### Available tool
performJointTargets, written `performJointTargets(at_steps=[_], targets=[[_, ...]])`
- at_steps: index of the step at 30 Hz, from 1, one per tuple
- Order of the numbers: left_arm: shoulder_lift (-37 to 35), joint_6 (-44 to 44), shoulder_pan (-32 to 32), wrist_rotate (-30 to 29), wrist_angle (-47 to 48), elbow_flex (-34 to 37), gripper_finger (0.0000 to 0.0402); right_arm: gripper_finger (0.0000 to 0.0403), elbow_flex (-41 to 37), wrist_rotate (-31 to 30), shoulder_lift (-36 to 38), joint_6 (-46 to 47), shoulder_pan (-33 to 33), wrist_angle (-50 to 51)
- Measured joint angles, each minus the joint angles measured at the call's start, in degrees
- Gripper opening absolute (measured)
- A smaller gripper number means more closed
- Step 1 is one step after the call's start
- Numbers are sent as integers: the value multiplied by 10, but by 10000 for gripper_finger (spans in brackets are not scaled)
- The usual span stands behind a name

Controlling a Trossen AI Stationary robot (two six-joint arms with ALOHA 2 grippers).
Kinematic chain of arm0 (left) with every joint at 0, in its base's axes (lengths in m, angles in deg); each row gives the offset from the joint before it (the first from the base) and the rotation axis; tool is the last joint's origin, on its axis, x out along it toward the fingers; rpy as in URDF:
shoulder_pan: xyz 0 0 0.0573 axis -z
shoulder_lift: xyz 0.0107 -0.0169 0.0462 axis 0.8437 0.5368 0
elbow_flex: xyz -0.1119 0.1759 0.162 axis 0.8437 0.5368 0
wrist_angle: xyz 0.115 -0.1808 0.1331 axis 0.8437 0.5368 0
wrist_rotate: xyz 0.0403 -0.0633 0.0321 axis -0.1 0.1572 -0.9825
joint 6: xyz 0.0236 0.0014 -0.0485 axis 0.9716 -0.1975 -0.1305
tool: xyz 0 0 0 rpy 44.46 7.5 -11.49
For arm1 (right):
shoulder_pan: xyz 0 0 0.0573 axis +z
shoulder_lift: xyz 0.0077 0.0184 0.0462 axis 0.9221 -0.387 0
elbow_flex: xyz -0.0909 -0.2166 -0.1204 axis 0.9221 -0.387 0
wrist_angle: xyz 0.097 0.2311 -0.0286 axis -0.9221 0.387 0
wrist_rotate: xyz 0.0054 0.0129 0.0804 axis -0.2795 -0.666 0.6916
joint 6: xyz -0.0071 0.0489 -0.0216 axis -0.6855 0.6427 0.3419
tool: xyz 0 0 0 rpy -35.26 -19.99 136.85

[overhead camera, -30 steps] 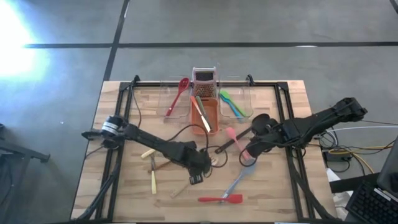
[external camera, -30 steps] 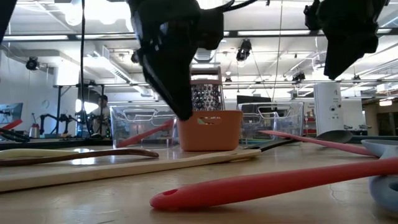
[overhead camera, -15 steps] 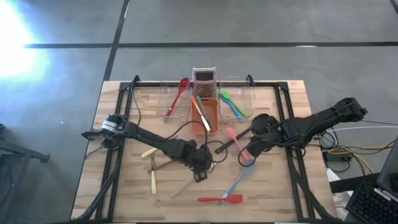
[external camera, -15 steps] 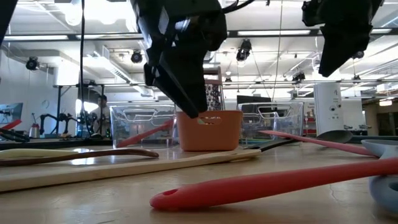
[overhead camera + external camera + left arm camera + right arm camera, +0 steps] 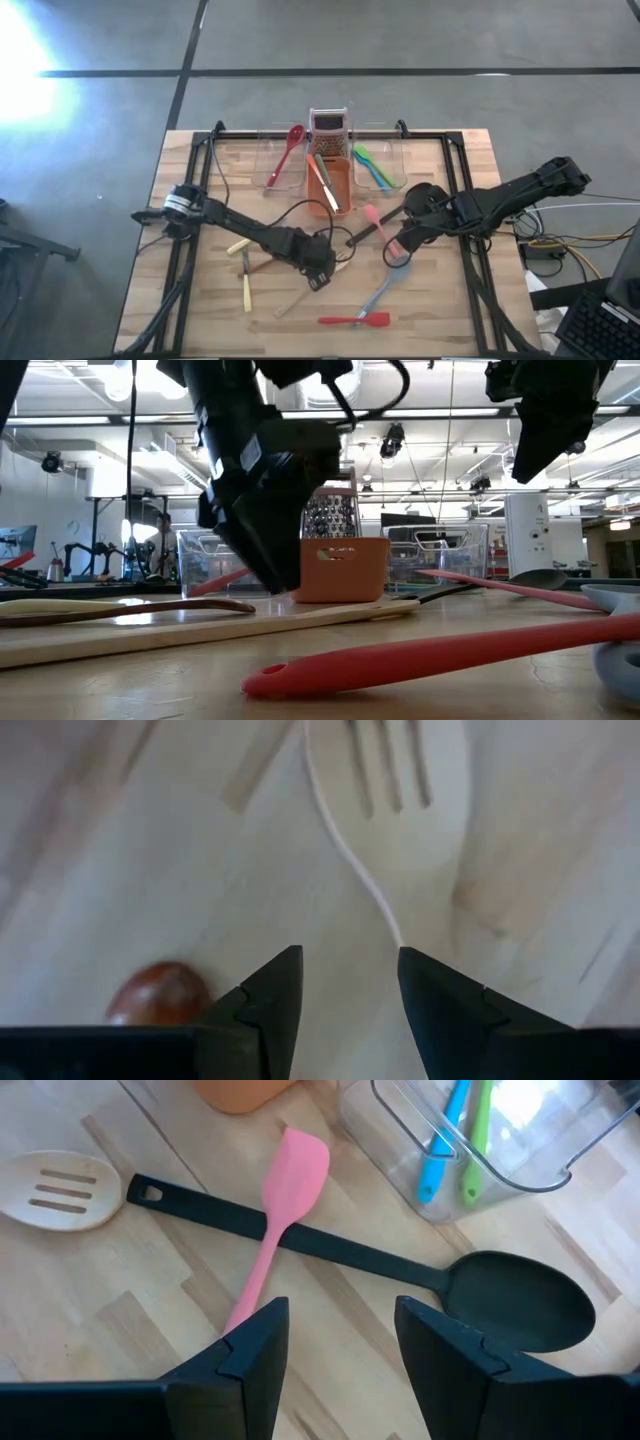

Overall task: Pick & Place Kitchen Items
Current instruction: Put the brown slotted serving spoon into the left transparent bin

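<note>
The left claw (image 5: 318, 277) had sunk a little lower over the wooden fork (image 5: 400, 780), its fingers spread and empty, apparently lining up a pick. To the right, the right claw (image 5: 397, 247) had barely shifted but spread wider, hovering empty above the pink spatula (image 5: 285, 1200) crossing the black spoon (image 5: 400, 1270).

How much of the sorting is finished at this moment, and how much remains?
Done: a red spoon lies in one clear tub, and blue and green utensils in another. In hand: nothing; the left gripper hangs open above the wooden slotted fork, and the right gripper is open over the pink spatula crossing the black ladle. Left: those, plus the red spatula and others on the table.
</note>
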Motion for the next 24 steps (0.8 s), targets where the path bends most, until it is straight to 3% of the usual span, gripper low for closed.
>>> performJointTargets(at_steps=[11, 24], targets=[[3, -9, 18, 30, -42, 3, 172, 178, 0, 2, 0, 4, 0, -1], [3, -23, 23, 25, -62, 8, 250, 178, 0, 4, 0, 2, 0, -1]])
